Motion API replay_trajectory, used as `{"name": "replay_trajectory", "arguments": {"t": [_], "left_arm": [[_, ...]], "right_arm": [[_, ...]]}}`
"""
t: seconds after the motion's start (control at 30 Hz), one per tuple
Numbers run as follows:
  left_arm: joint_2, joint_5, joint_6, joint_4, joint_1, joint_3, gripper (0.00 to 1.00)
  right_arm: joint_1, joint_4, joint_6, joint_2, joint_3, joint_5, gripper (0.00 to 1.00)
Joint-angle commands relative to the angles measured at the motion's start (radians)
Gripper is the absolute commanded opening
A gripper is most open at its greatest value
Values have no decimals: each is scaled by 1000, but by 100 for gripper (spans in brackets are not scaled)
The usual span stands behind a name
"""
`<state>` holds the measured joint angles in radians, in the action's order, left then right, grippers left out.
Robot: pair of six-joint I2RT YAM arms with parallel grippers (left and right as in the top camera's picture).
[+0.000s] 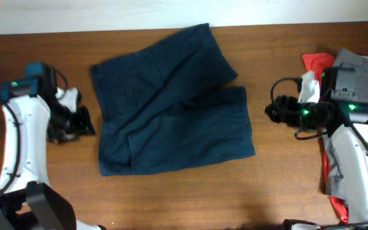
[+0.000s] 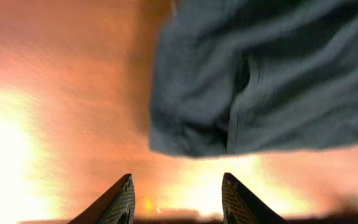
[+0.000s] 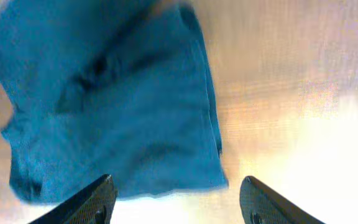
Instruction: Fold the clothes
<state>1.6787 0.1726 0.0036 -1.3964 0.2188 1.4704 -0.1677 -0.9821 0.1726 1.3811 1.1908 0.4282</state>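
Note:
The dark navy shorts [image 1: 171, 105] lie spread flat on the wooden table [image 1: 184, 198], waistband at the left, both legs pointing right. My left gripper [image 1: 82, 121] is open and empty, just left of the waistband; the left wrist view shows the shorts [image 2: 266, 81] ahead of its open fingers [image 2: 178, 199]. My right gripper [image 1: 275, 110] is open and empty, just right of the leg hems; the right wrist view shows the shorts [image 3: 110, 106] beyond its fingers [image 3: 176, 199].
A grey garment [image 1: 363, 73] and a red cloth [image 1: 317, 62] lie piled at the table's right edge, under and behind my right arm. More red cloth [image 1: 338, 207] shows at the bottom right.

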Motion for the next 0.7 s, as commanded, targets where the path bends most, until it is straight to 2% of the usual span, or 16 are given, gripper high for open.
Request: {"name": "replay_trajectory", "arguments": {"t": [0.0,0.3,0.53,0.67], "left_arm": [[8,128,-20,34,-2,-182,45],[8,172,-119,165,-2,-433,44],[8,169,-307,332,-2,-533,44],[8,134,-356,367,-2,-579,32]], "right_arm": [[5,-49,-11,42,-49,-20,68],[5,-28,-8,98,-216,-13,66],[5,-9,-9,98,-256,-13,67],[5,-8,-9,98,-256,-13,68]]}}
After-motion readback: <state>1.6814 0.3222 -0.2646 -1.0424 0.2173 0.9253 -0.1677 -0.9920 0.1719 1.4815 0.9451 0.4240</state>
